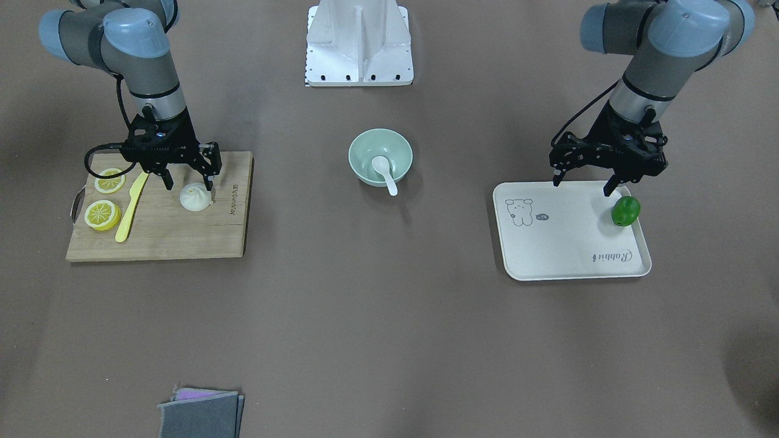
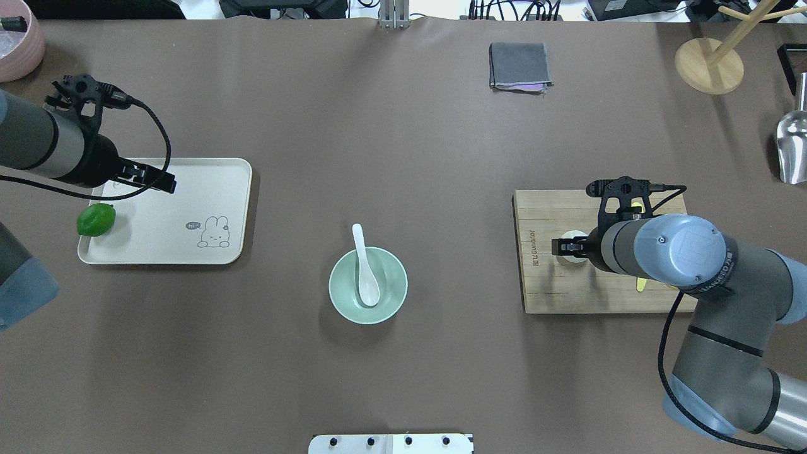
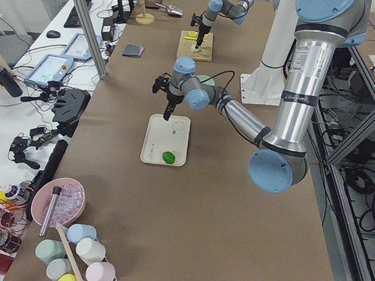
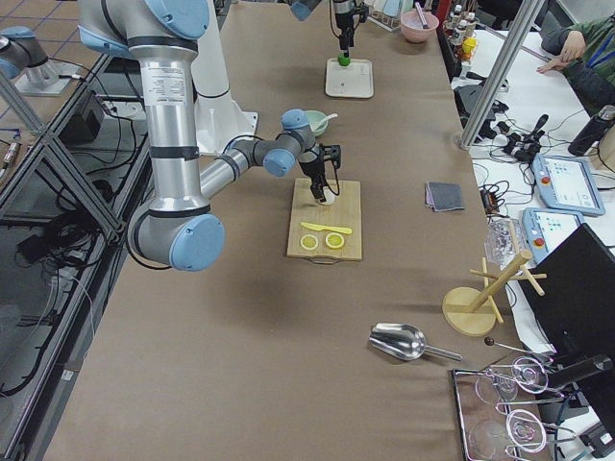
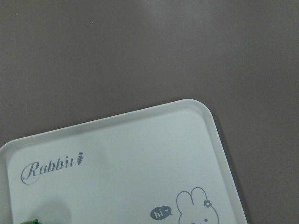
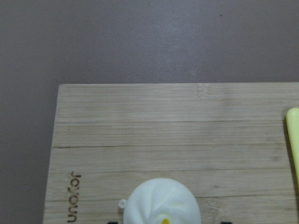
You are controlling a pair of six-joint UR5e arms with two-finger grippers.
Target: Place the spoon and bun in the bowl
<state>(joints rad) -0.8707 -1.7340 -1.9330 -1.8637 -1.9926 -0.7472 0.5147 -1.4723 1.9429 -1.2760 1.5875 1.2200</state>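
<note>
The white spoon [image 1: 384, 172] lies in the mint-green bowl [image 1: 359, 146] at the table's middle, scoop down and handle over the rim; both also show in the overhead view, the spoon [image 2: 364, 268] inside the bowl [image 2: 340, 296]. The white pleated bun [image 1: 195, 197] sits on a wooden cutting board [image 1: 182, 237]. My right gripper [image 1: 188, 181] is open, its fingers straddling the bun just above it; the right wrist view shows the bun [image 6: 161, 203] at its bottom edge. My left gripper [image 1: 582, 184] is open and empty above the cream tray [image 1: 560, 243].
Two lemon halves [image 1: 109, 180] and a yellow plastic knife [image 1: 131, 207] lie on the board beside the bun. A green lime [image 1: 625, 210] sits on the tray. A folded grey cloth [image 1: 201, 413] lies at the table's far side. The robot base [image 1: 359, 42] stands behind the bowl.
</note>
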